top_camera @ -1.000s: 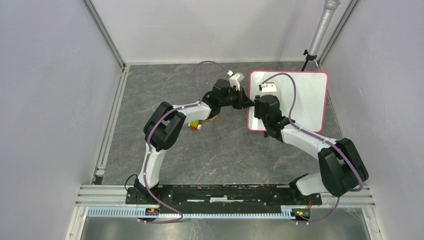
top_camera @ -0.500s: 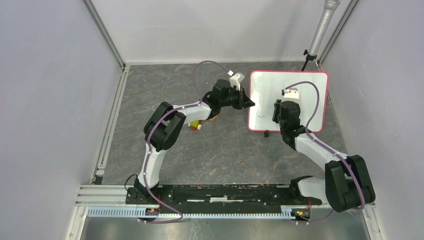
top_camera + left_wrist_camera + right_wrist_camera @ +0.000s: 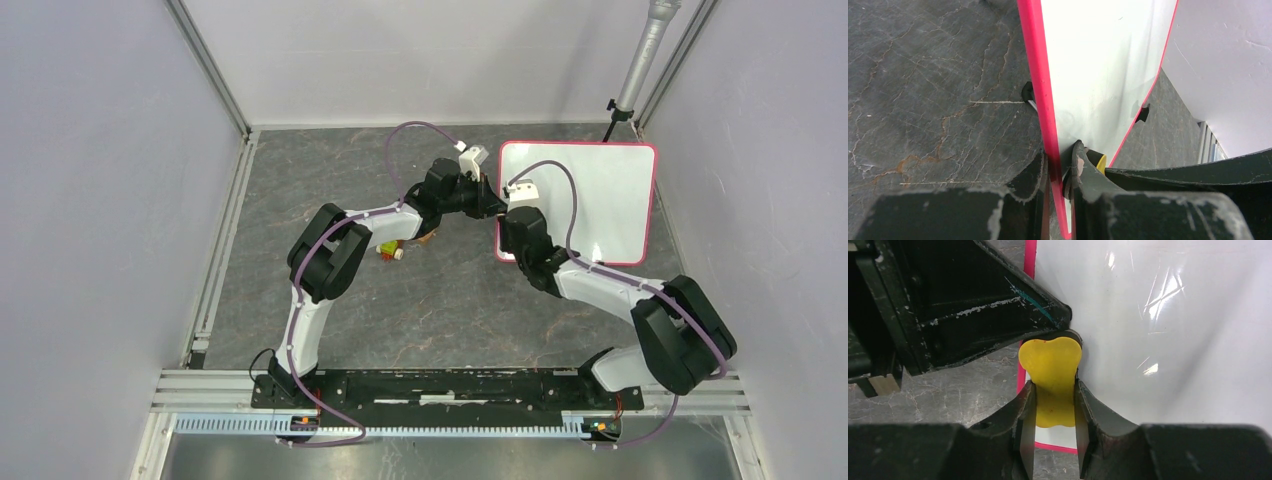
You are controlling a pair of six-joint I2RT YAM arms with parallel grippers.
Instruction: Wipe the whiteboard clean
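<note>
1. Grey marbled stone covers the desk (image 3: 330, 170), boxed in by pale lilac walls. The whiteboard (image 3: 600, 195) stands slanted at the far right, near the right-hand wall.
2. The left arm (image 3: 330, 250) reaches across from its base with the elbow raised and the forearm pointing right. Its jaws pinch the board's left edge, with the pink-red frame (image 3: 1035, 75) sandwiched between the two fingers.
3. The right arm (image 3: 620, 285) folds back from its elbow at the right and runs left, its wrist hanging over the board's lower-left part. Its jaws are clamped on the narrow waist of a yellow eraser pad (image 3: 1050, 360).
4. The pad's wider head rests on the white face just inside the left frame. It sits right against the left arm's upper finger, touching or very nearly so.
5. To wipe well, press the pad flat and evenly, then sweep away from the clamped edge in overlapping strokes. The left grip should hold firm so the board cannot slide on its small black feet (image 3: 1027, 92).
6. The main risk is the two sets of jaws knocking together at this corner, so strokes are best begun heading rightward.
7. No green marks show on the bare face. What lies under the wrist and pad cannot be told, and glare washes out part of the right wrist view.
</note>
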